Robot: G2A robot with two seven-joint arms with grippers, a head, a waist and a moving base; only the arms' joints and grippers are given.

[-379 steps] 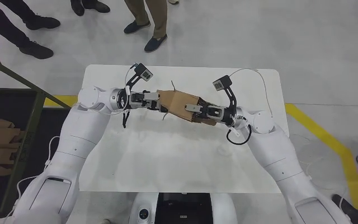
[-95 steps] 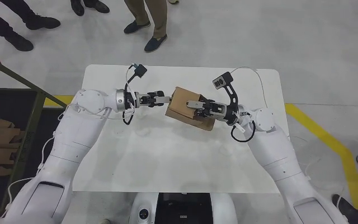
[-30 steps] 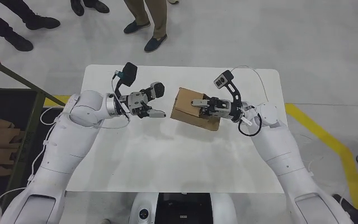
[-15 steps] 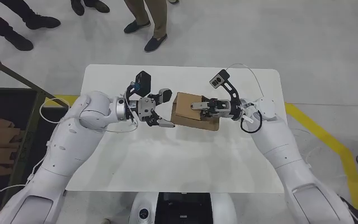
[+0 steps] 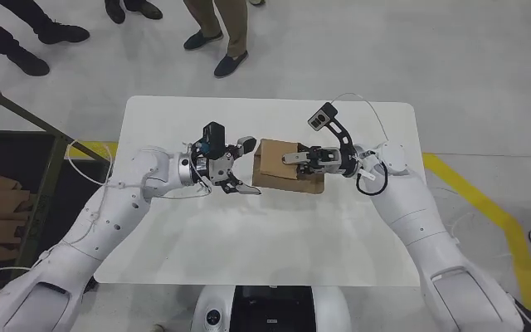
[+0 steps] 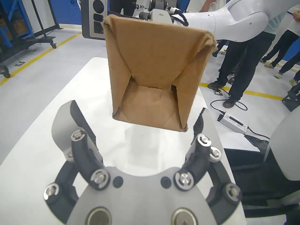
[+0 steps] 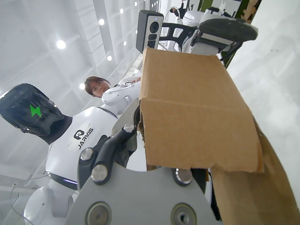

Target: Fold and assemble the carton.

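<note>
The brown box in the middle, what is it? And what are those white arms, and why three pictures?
Those white arms belong to a robot. One picture looks down from above them; the other two come from cameras on its wrists. The brown thing is a cardboard carton, open at one end. The right hand pinches it over the white table. The left hand is open, in front of that open end.
</note>
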